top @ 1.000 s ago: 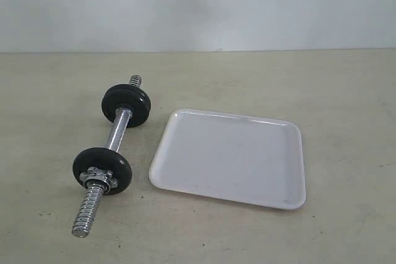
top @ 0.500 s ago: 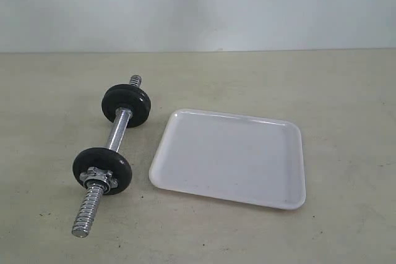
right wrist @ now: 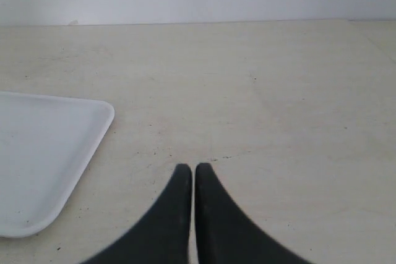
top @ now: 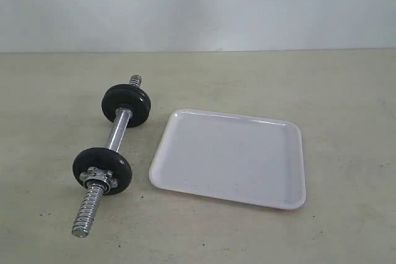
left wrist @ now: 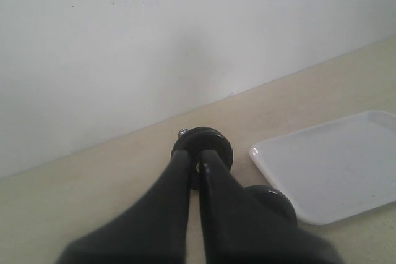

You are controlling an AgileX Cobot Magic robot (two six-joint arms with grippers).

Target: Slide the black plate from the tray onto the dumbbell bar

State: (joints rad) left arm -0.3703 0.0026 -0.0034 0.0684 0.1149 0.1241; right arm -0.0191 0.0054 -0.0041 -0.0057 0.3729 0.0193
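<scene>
The chrome dumbbell bar (top: 116,133) lies on the table left of the white tray (top: 229,156), and nothing lies in the tray. One black plate (top: 85,162) sits on the bar's near part behind a silver star nut (top: 99,178). A thicker black plate stack (top: 127,104) sits near the far end. Neither arm shows in the exterior view. In the left wrist view my left gripper (left wrist: 197,156) is shut and empty, above the bar, with the far plate (left wrist: 216,143) beyond its tips. My right gripper (right wrist: 193,168) is shut and empty over bare table beside the tray (right wrist: 43,153).
The bar's threaded near end (top: 86,211) points toward the table's front edge. A pale wall (top: 198,4) stands behind the table. Beige tabletop (right wrist: 278,103) stretches to the right of the tray.
</scene>
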